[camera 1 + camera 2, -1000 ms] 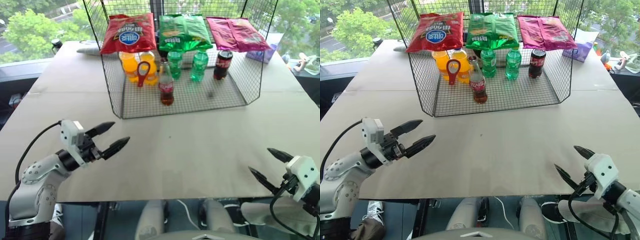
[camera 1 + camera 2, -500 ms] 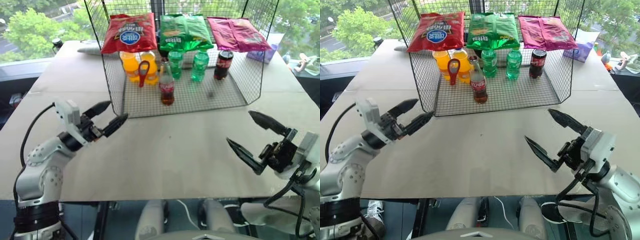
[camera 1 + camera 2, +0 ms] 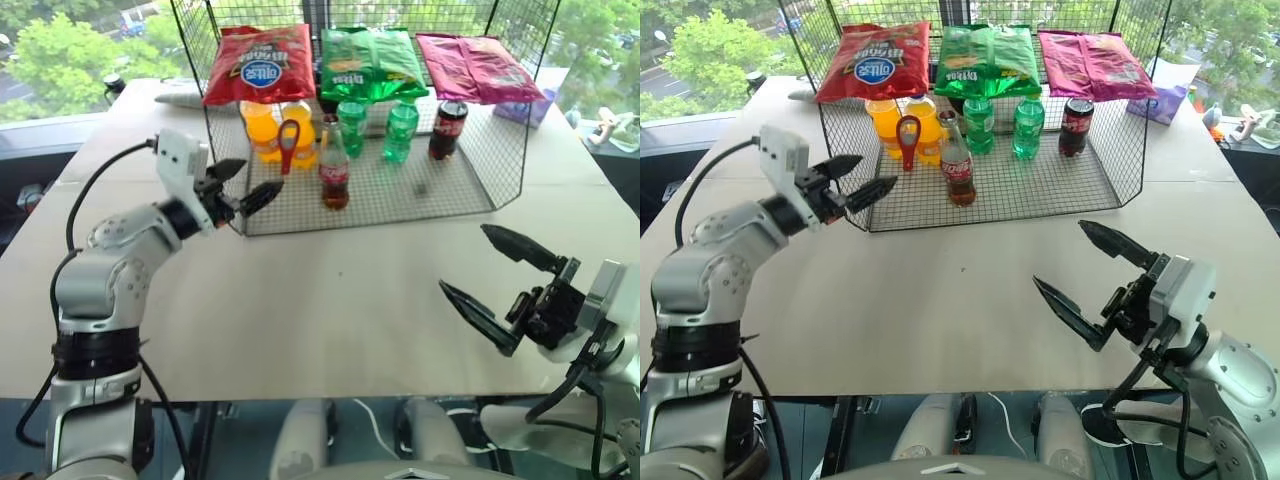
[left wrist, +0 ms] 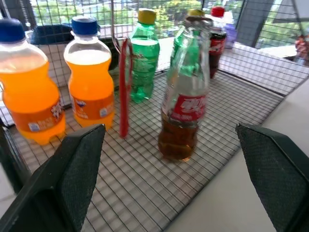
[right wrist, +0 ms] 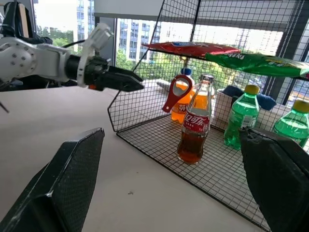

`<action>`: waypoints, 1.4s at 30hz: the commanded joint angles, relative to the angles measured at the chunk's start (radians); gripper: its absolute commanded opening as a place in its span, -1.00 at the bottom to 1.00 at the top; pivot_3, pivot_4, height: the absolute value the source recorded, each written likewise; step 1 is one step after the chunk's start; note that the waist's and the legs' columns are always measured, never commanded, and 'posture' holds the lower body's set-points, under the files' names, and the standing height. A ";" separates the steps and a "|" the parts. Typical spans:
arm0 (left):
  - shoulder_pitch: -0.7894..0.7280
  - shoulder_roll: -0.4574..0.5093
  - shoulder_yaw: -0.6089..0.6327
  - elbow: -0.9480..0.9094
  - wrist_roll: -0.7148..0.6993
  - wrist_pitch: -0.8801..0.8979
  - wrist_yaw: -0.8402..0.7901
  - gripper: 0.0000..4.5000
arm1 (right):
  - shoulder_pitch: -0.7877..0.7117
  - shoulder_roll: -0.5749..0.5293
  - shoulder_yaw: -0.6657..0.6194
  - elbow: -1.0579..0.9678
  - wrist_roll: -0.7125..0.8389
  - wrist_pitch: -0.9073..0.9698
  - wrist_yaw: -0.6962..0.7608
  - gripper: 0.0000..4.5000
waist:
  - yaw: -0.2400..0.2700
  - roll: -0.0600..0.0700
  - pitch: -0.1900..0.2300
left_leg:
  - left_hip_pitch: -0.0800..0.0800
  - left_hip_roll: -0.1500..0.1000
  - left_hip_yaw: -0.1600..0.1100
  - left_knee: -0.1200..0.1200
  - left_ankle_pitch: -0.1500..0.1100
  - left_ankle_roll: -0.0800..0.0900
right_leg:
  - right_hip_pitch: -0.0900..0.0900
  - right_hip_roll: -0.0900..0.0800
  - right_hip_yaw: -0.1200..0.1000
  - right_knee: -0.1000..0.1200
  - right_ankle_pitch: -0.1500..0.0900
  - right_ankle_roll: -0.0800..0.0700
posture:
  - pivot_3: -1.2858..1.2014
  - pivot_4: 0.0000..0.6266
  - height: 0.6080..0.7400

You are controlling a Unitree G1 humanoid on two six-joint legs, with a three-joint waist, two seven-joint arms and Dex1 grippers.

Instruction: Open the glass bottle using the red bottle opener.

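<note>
The glass bottle, with dark cola, a red label and a silver cap, stands upright near the front of the wire rack's floor. Just to its left the red bottle opener hangs upright in front of the orange bottles. My left gripper is open and level at the rack's front left corner. It points at the opener and the bottle and touches neither. My right gripper is wide open above the table's near right part, well short of the rack, pointing toward the bottle.
Two green bottles and a black-and-red cola container stand at the back of the rack. Red, green and pink snack bags lie on its top. Wire walls close the rack's sides; its front is open.
My left gripper rose and moved forward to the rack's front left corner. My right gripper lifted and swung inward from the table's near edge, then stayed almost still. Both stayed open.
</note>
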 commanded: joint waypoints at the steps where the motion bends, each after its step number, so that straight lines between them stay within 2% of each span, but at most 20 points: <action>1: -0.071 -0.040 -0.040 0.012 0.067 0.036 0.098 0.99 | 0.015 0.014 0.000 -0.013 -0.027 -0.045 0.004 1.00 | 0.000 0.000 0.000 | 0.000 0.000 0.000 0.000 0.000 0.000 | 0.000 0.001 0.000 0.000 0.000 0.000 | 0.03 -0.52 1.00; 4: -0.100 -0.070 -0.057 0.032 0.103 0.054 0.139 0.99 | 0.021 0.026 0.010 -0.021 -0.046 -0.048 -0.013 1.00 | -0.001 -0.001 0.000 | 0.000 0.000 0.000 0.000 0.000 0.000 | 0.000 0.001 0.000 0.000 0.000 0.000 | 0.03 -0.52 1.00; 16: -0.259 -0.169 -0.123 0.259 0.224 -0.041 0.122 0.99 | -0.005 0.035 0.047 -0.058 -0.074 -0.006 -0.086 1.00 | 0.000 -0.002 0.001 | 0.000 0.000 -0.001 0.002 0.000 0.000 | 0.001 0.002 0.001 0.001 0.000 0.000 | 0.03 -0.52 1.00; 19: -0.291 -0.193 -0.132 0.340 0.253 -0.102 0.104 0.62 | -0.016 0.030 0.044 -0.064 -0.069 0.011 -0.101 1.00 | 0.001 -0.003 0.001 | 0.000 0.000 -0.001 0.002 0.000 0.000 | 0.001 0.002 0.001 0.001 0.001 0.000 | 0.03 -0.52 1.00; 23: -0.321 -0.205 -0.132 0.399 0.269 -0.157 0.081 -0.19 | -0.019 0.025 0.039 -0.069 -0.067 0.025 -0.109 1.00 | 0.000 -0.003 0.002 | 0.000 0.000 -0.001 0.002 0.000 0.000 | 0.001 0.002 0.001 0.001 0.002 -0.002 | 0.03 -0.52 1.00; 24: -0.324 -0.205 -0.130 0.406 0.272 -0.163 0.077 -0.29 | -0.020 0.024 0.036 -0.070 -0.066 0.031 -0.112 1.00 | 0.000 -0.003 0.002 | 0.000 0.000 -0.001 0.002 0.000 0.000 | 0.001 0.002 0.001 0.001 0.003 -0.002 | 0.03 -0.52 1.00; 27: -0.321 -0.200 -0.121 0.404 0.274 -0.169 0.069 -0.90 | -0.020 0.017 0.031 -0.071 -0.063 0.041 -0.117 1.00 | -0.001 -0.003 0.002 | 0.000 0.000 -0.001 0.002 0.000 0.000 | 0.001 0.002 0.001 0.001 0.004 0.000 | 0.03 -0.52 1.00; 28: -0.316 -0.199 -0.117 0.396 0.275 -0.170 0.066 -0.96 | -0.020 0.016 0.031 -0.071 -0.062 0.044 -0.117 1.00 | 0.000 -0.004 0.002 | 0.000 0.000 -0.001 0.002 0.000 0.000 | 0.001 0.002 0.001 0.001 0.004 0.000 | 0.03 -0.52 1.00; 40: -0.194 -0.139 -0.045 0.231 0.194 -0.152 -0.052 -0.96 | -0.047 0.010 0.045 -0.047 -0.065 0.084 -0.122 1.00 | -0.002 -0.004 0.002 | 0.000 0.000 -0.001 0.002 0.000 0.000 | 0.001 0.002 0.001 0.002 0.004 0.000 | 0.03 -0.52 1.00; 42: -0.167 -0.118 -0.025 0.198 0.157 -0.128 -0.087 -0.96 | -0.052 -0.001 0.052 -0.042 -0.072 0.150 -0.158 1.00 | -0.003 -0.004 0.002 | 0.000 0.000 -0.001 0.002 0.000 0.000 | 0.001 0.002 0.001 0.002 0.004 -0.001 | 0.03 -0.52 1.00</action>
